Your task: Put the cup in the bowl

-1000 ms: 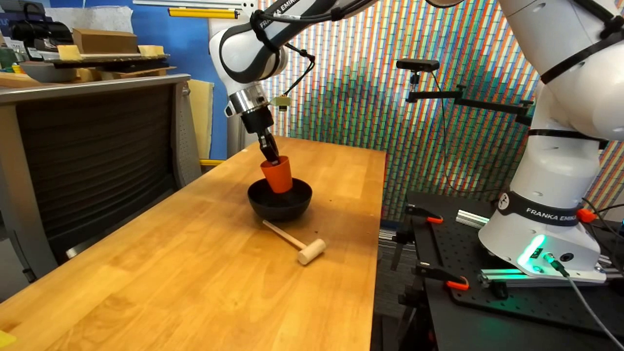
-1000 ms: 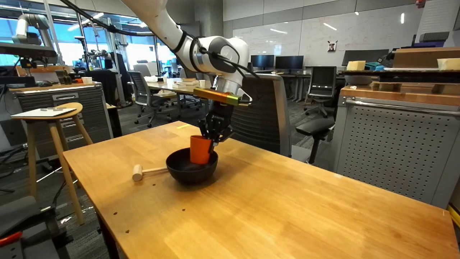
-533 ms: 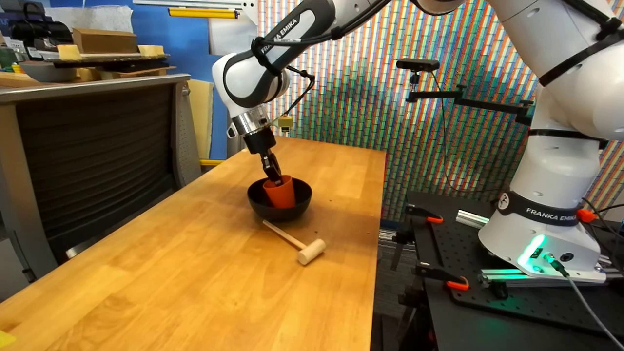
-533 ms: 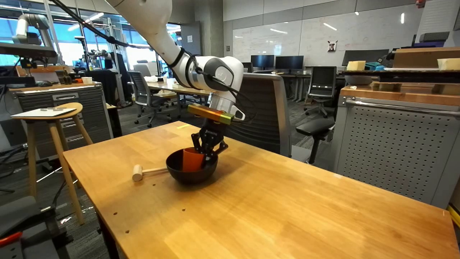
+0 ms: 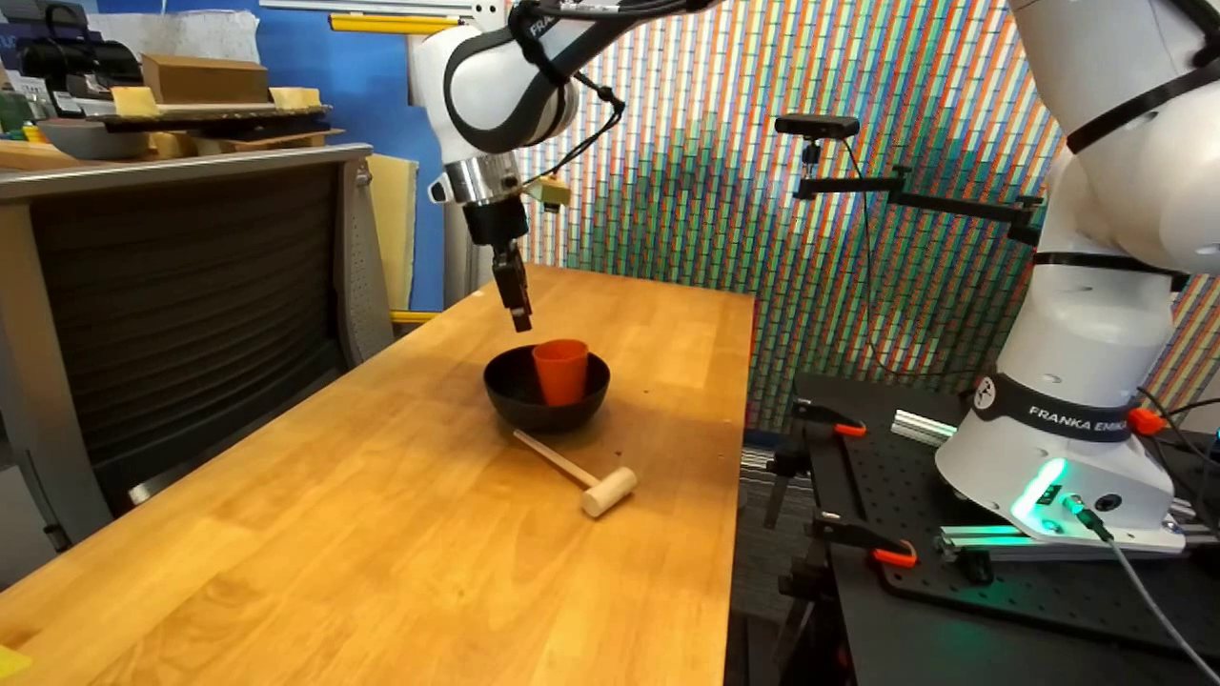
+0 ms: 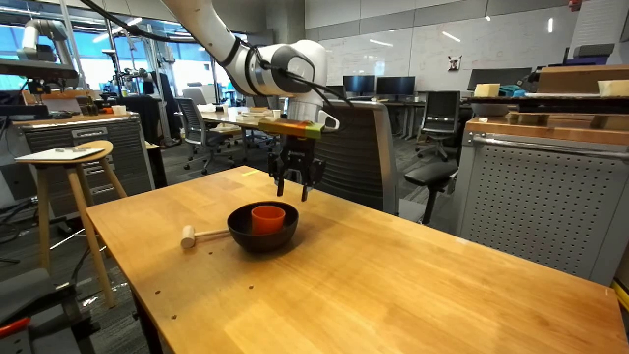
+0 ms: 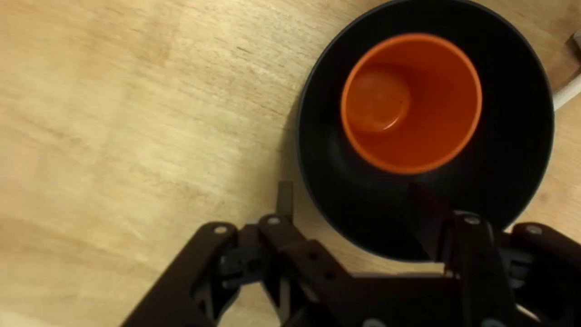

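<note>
The orange-red cup (image 5: 560,373) stands roughly upright inside the black bowl (image 5: 545,417), mouth up; both exterior views show it there, the cup (image 6: 268,220) rising slightly above the rim of the bowl (image 6: 261,242). From above, in the wrist view, the cup (image 7: 435,109) looks hollow and lies within the circle of the bowl (image 7: 513,141). My gripper (image 6: 292,197) hangs above the bowl's edge, apart from the cup. Its fingers are spread with a wide gap and nothing between them. In the wrist view the gripper (image 7: 350,185) straddles the bowl's rim line from above.
A light wooden mallet (image 5: 610,493) lies on the wooden table (image 5: 381,553), its handle end close to the bowl. An office chair (image 5: 191,286) stands along the table's long side. A stool (image 6: 93,150) is beyond another edge.
The cup was held tilted over the bowl, then lowered into it. My gripper has let go of its rim, opened and risen clear; the cup now stands straighter.
</note>
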Robot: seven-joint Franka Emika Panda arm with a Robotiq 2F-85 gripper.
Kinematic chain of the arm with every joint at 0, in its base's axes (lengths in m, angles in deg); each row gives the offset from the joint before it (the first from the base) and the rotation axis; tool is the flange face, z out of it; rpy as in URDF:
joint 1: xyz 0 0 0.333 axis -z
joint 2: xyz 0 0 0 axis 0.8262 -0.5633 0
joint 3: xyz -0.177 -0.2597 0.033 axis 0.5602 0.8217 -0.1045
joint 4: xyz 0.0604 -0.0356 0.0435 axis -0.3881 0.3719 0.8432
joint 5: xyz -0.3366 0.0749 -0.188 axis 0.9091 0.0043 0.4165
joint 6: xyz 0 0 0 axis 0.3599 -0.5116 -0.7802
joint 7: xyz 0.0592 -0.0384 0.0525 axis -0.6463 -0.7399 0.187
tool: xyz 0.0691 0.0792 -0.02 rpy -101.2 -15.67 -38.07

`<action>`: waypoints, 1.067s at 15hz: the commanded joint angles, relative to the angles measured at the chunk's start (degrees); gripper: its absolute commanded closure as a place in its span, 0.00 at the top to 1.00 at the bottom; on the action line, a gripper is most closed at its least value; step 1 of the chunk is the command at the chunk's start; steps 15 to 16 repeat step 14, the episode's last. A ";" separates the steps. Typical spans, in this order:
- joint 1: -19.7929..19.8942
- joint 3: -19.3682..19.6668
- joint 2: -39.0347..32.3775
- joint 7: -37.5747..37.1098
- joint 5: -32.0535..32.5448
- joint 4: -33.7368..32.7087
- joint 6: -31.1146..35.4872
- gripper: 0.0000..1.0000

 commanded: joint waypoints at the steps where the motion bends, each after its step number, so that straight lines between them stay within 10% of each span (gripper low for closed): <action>1: -0.85 0.86 12.52 0.11 3.14 10.70 5.43 0.98; 9: -1.70 1.10 29.27 1.33 6.24 22.86 7.61 1.00; 16: -1.88 1.67 28.58 0.51 4.57 22.24 5.52 1.00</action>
